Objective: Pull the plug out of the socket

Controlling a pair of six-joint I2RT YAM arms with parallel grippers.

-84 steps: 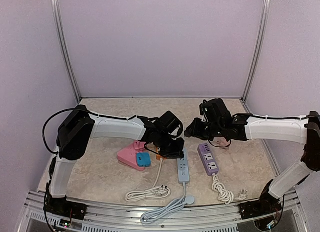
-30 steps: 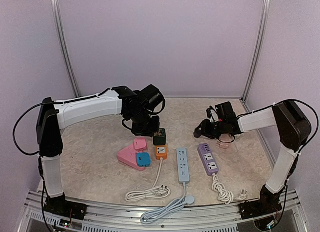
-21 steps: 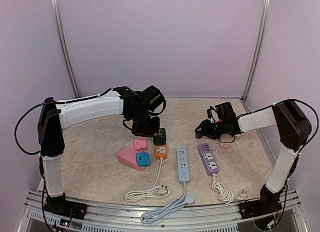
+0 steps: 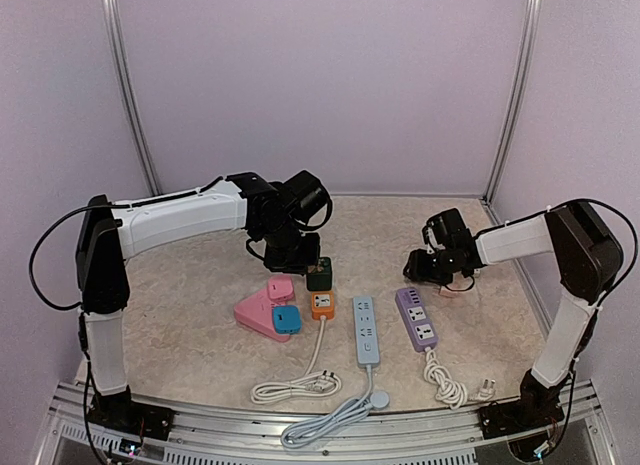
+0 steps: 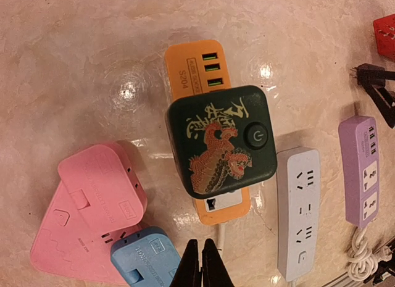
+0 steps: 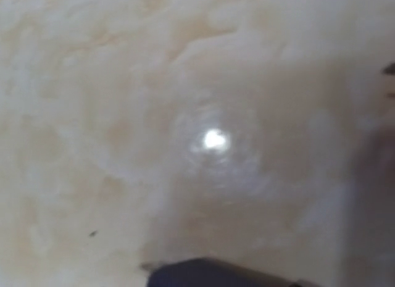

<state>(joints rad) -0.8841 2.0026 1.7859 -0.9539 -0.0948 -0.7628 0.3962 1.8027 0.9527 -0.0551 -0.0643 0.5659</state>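
A dark green plug block with a dragon print (image 5: 221, 141) sits on top of the orange socket block (image 5: 196, 65); both also show in the top view, the green plug (image 4: 320, 275) and the orange socket (image 4: 322, 306). My left gripper (image 5: 200, 267) is shut and empty, hovering above and apart from them, just behind the green plug in the top view (image 4: 292, 253). My right gripper (image 4: 424, 266) is low over the table at the right. Its own view shows only blurred tabletop and a dark shape at the bottom edge.
A pink triangular socket (image 4: 255, 317) carries a pink plug (image 4: 280, 288) and a blue plug (image 4: 287, 320). A pale blue power strip (image 4: 366, 330) and a purple strip (image 4: 417, 318) lie to the right, with coiled white cables (image 4: 300, 388) near the front edge.
The left arm pulled back from over the pale blue power strip to behind the orange socket and has since held still. The right gripper slid right and much lower.
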